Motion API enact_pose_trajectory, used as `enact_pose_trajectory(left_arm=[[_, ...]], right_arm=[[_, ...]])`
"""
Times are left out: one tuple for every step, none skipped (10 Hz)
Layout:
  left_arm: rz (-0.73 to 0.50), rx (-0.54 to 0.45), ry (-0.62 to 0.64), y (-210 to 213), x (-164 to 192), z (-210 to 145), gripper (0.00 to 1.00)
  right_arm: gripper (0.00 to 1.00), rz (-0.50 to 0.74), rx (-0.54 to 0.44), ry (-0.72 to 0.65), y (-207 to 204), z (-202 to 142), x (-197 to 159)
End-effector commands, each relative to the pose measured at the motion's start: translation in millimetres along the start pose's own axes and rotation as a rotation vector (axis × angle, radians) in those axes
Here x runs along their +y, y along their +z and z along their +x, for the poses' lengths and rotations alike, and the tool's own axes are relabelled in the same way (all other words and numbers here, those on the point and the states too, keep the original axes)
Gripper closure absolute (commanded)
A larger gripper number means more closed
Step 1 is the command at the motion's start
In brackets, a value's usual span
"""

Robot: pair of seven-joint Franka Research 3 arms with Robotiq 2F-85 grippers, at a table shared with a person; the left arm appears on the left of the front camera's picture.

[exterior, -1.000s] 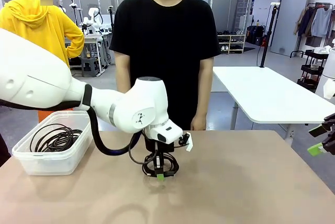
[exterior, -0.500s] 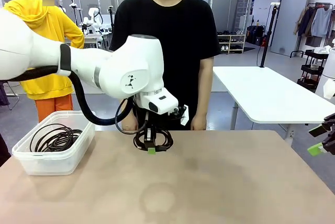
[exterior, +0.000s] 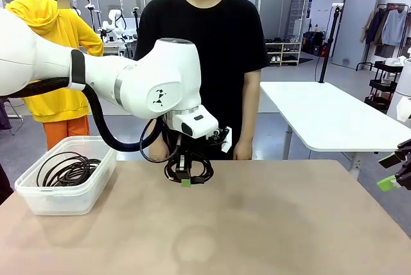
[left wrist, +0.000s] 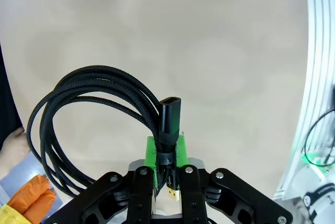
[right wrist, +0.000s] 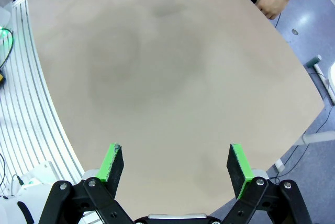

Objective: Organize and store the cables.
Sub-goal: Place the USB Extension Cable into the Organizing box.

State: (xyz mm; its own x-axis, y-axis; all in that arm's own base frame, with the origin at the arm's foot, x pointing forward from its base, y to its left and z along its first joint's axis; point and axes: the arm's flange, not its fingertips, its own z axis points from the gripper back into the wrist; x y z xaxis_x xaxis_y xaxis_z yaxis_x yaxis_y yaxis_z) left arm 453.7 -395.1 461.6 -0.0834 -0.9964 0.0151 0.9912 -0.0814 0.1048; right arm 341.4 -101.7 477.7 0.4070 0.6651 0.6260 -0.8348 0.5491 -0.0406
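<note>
Left claw [exterior: 186,182]: jaws pinched tight on a coiled black cable [exterior: 188,169], held clear above the tan bench [exterior: 276,223], near its far-middle part, in front of the person in a black shirt [exterior: 202,50].

Front view adds: a clear plastic bin [exterior: 64,175] at the bench's left end, holding more coiled black cables [exterior: 67,169]; the held coil hangs well apart from it, to its right. The right claw [exterior: 395,172] sits at the bench's right edge, one green pad visible.

Left wrist view adds: the held cable [left wrist: 94,109] is braided, wound in several loops that bulge to picture left; a black plug [left wrist: 170,116] stands up between the green pads [left wrist: 151,153], and a gold-coloured connector tip lies lower, between the fingers. Bare bench surface lies below the coil. The left claw's [left wrist: 166,156] grip falls on the bundle just below the plug.

Right wrist view adds: the right claw [right wrist: 175,164] with jaws spread wide, nothing between them, over bare bench; the person's hand [right wrist: 272,1] at the far bench edge, top right.
</note>
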Motion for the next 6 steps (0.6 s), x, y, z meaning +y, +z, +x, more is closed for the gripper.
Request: enact_pose_trajectory(left_arm=[[0.000, -0.003, 0.019, 2, -2, 2, 0.93], [0.000, 0.000, 0.000, 0, 0, 0, 0.84], [0.026, -0.010, -0.059, 19, 0, -29, 0.84], [0.070, -0.005, -0.134, 35, -3, -66, 0.84], [0.055, -0.023, -0.131, 43, -6, -103, 0.84], [0.063, -0.056, -0.125, 47, -9, -135, 0.84]], right_arm=[[0.00, 0.007, -0.008, -0.004, -1, 2, 0], [0.00, 0.007, -0.008, -0.004, -1, 2, 0], [0.00, 0.007, -0.008, -0.004, -1, 2, 0], [0.00, 0.007, -0.008, -0.004, -1, 2, 0], [0.00, 0.007, -0.008, -0.004, -1, 2, 0], [0.00, 0.007, -0.008, -0.004, -1, 2, 0]])
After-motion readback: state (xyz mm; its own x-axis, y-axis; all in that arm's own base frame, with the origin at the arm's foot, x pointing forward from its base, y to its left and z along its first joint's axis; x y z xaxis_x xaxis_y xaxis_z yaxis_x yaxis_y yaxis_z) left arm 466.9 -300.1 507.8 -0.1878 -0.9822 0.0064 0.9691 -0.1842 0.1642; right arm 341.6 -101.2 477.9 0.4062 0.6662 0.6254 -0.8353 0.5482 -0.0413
